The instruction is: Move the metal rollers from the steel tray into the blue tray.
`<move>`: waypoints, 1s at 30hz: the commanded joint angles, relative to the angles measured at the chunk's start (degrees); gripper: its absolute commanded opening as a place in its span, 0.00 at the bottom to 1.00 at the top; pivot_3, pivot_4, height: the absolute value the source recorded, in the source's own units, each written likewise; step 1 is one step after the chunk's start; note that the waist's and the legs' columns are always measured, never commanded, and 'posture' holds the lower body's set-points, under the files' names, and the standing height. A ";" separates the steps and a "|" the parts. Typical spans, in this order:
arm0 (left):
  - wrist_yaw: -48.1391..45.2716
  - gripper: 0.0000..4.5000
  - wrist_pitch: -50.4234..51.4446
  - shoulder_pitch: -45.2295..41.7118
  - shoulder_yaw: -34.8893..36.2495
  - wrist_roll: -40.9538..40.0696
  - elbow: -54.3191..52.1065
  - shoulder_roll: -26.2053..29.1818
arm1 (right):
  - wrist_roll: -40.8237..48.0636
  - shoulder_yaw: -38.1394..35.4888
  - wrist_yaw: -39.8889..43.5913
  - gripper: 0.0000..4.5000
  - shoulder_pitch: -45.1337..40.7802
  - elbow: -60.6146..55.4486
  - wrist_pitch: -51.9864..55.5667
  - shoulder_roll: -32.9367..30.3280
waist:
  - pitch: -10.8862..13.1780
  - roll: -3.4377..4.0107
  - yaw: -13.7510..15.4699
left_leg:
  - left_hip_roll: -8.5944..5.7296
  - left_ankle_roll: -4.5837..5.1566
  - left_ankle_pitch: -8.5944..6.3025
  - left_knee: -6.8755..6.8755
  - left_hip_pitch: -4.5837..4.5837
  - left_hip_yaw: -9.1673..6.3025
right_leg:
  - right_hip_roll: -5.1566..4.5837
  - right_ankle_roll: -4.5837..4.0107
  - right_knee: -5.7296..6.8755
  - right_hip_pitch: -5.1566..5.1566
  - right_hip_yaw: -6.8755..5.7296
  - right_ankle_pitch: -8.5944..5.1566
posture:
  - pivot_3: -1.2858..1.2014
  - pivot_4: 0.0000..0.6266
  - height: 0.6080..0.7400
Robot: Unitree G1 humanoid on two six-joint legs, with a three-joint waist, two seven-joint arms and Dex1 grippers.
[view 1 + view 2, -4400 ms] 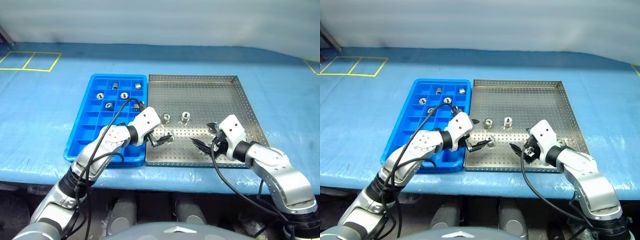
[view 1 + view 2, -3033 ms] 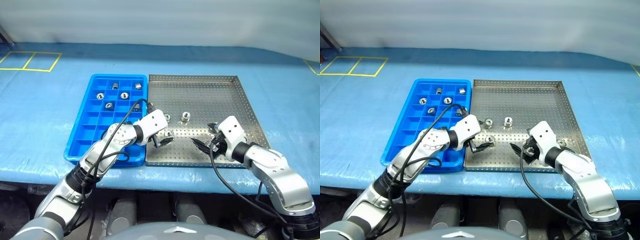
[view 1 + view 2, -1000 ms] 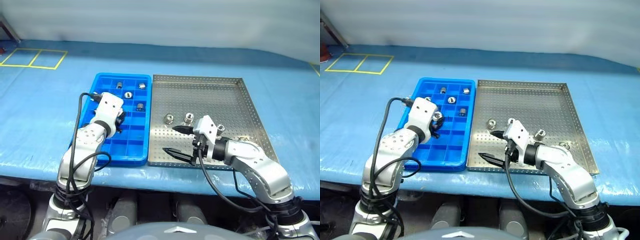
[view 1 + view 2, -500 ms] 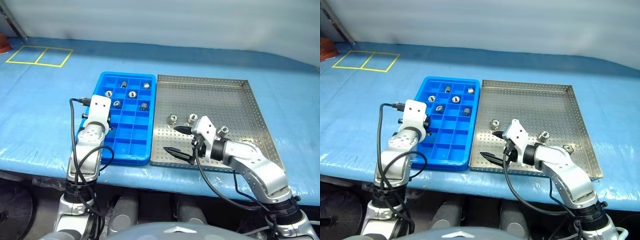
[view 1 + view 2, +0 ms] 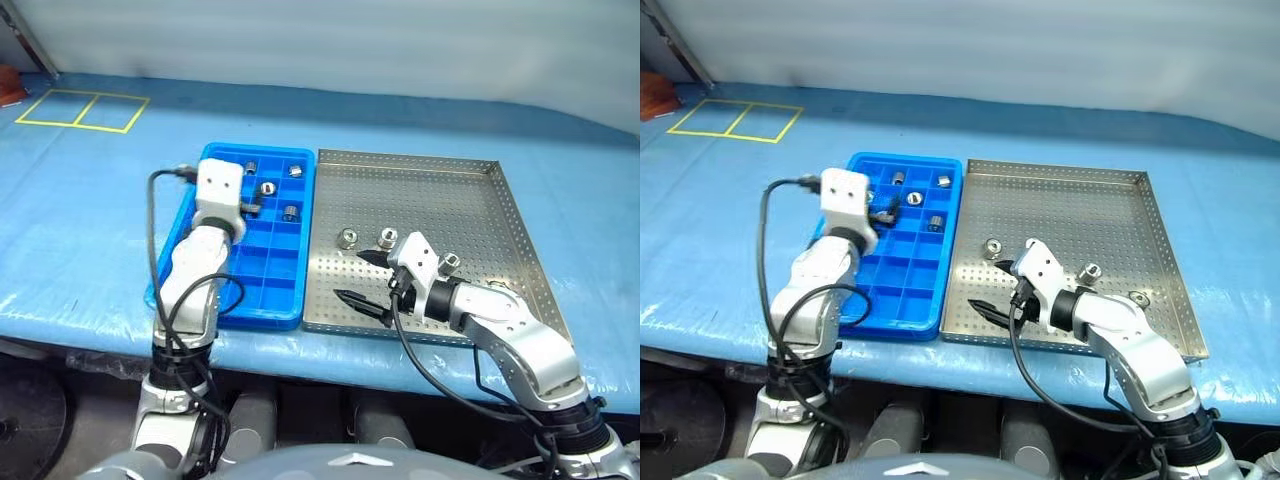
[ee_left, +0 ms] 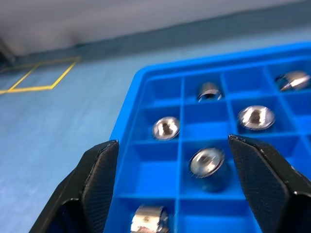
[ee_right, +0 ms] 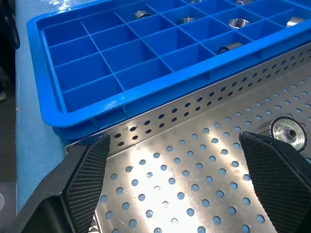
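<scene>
The blue tray (image 5: 265,285) lies left of the steel tray (image 5: 430,200), edge to edge. Several metal rollers (image 6: 256,117) sit in the blue tray's far cells. My left gripper (image 5: 250,204) hovers over those cells, open, nothing between its fingers (image 6: 97,179); one roller (image 6: 208,162) lies in the cell below the gap. Four rollers (image 5: 346,238) (image 5: 386,238) (image 5: 449,261) stand on the steel tray's near half. My right gripper (image 5: 357,278) hangs open and empty over the steel tray's near left corner, one roller (image 7: 287,132) just beyond a fingertip.
Both trays rest on a table under a blue cloth (image 5: 90,220). Yellow taped squares (image 5: 80,110) mark the far left. A black cable (image 5: 155,240) loops from my left wrist over the blue tray's left rim. The table's front edge runs just in front of the trays' near rims.
The head camera has shifted. My left gripper has moved to the blue tray's far cells, and the roller it carried is out of its fingers. The right arm has moved left.
</scene>
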 commanded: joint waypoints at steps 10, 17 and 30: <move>-18.74 0.88 0.19 -11.75 -19.11 -0.57 17.76 6.54 | -0.98 -2.52 -4.72 1.00 5.36 -6.49 -0.19 -0.76 | 0.00 0.01 -3.56 | 0.05 0.01 0.00 -0.03 0.00 0.02 | 0.06 0.01 0.03 -0.08 0.03 -0.01 | 0.50 0.24 1.00; -19.69 0.88 -2.91 -14.96 -21.91 2.55 29.01 5.20 | -0.97 -2.62 -6.63 1.00 7.64 -7.92 -0.43 -0.25 | -0.02 0.04 -4.15 | 0.04 0.01 0.00 0.00 0.03 0.03 | 0.05 0.04 0.04 -0.04 0.05 0.00 | 0.49 0.24 1.00; -20.99 0.88 -4.93 -17.66 -23.80 6.44 39.08 3.57 | -1.07 -2.05 -7.20 1.00 7.55 -7.89 -0.54 0.06 | -0.06 0.09 -5.79 | 0.11 0.02 0.00 -0.06 0.18 0.06 | 0.13 0.03 0.12 0.01 0.11 0.00 | 0.50 0.24 1.00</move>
